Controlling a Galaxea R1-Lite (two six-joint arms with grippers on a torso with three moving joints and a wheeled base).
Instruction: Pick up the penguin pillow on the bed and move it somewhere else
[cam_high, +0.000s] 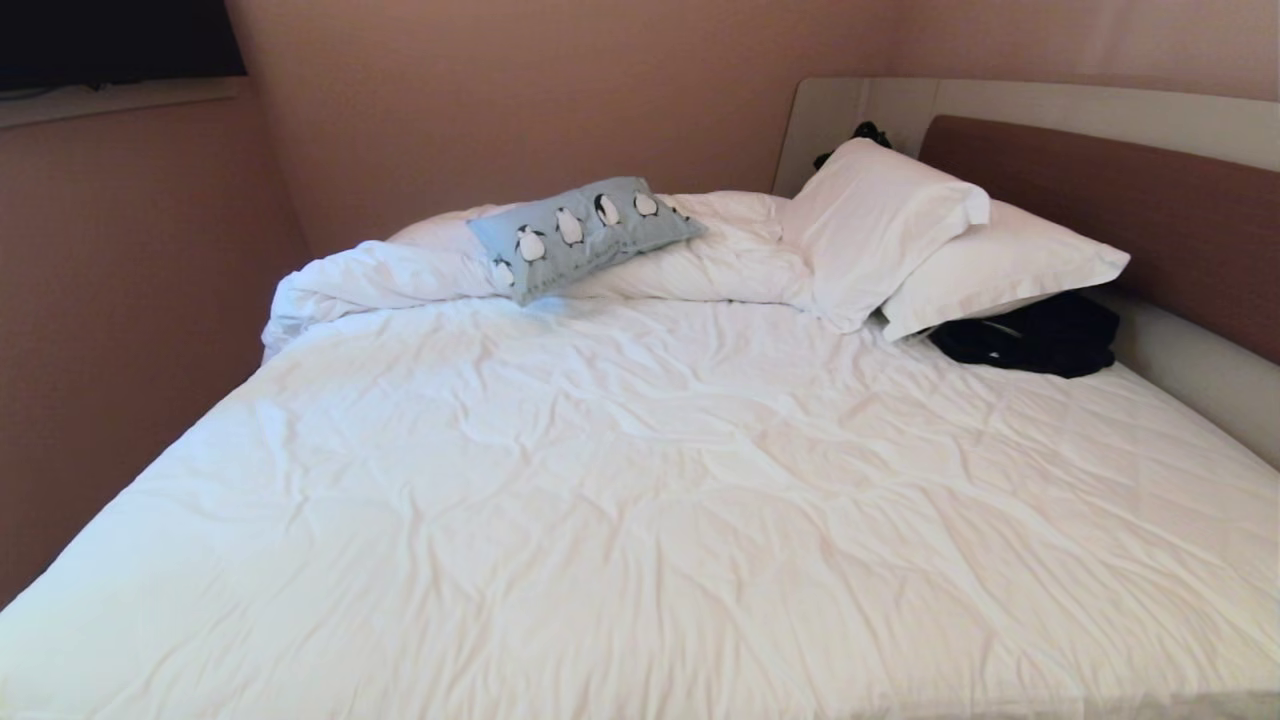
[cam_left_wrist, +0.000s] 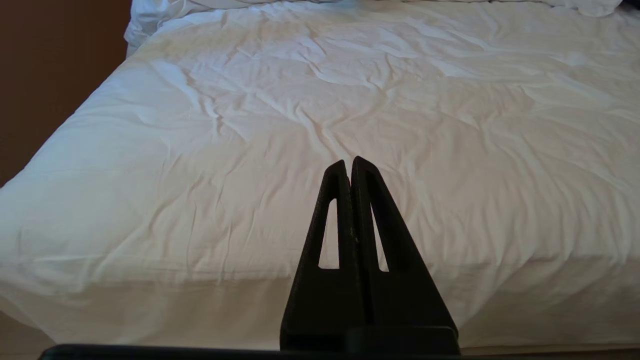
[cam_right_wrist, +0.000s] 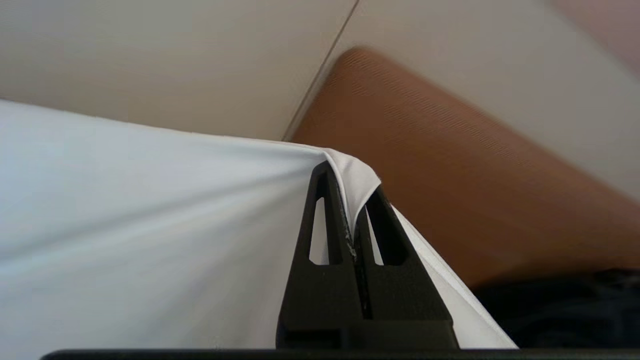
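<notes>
The penguin pillow (cam_high: 580, 235), light grey-blue with a row of black-and-white penguins, lies on the bunched duvet at the far side of the bed (cam_high: 640, 520). Neither arm shows in the head view. In the right wrist view my right gripper (cam_right_wrist: 350, 182) is shut on a corner of white fabric (cam_right_wrist: 357, 175), with the brown headboard (cam_right_wrist: 475, 165) behind it. I cannot tell whether that fabric is a pillow or the duvet. My left gripper (cam_left_wrist: 350, 161) is shut and empty, hanging before the near edge of the bed (cam_left_wrist: 300, 100). The penguin pillow is in neither wrist view.
Two large white pillows (cam_high: 875, 225) (cam_high: 1000, 265) lean against the brown headboard (cam_high: 1110, 190) at the far right. A black bundle (cam_high: 1030, 335) lies beside them. Pink walls close in the far and left sides of the bed.
</notes>
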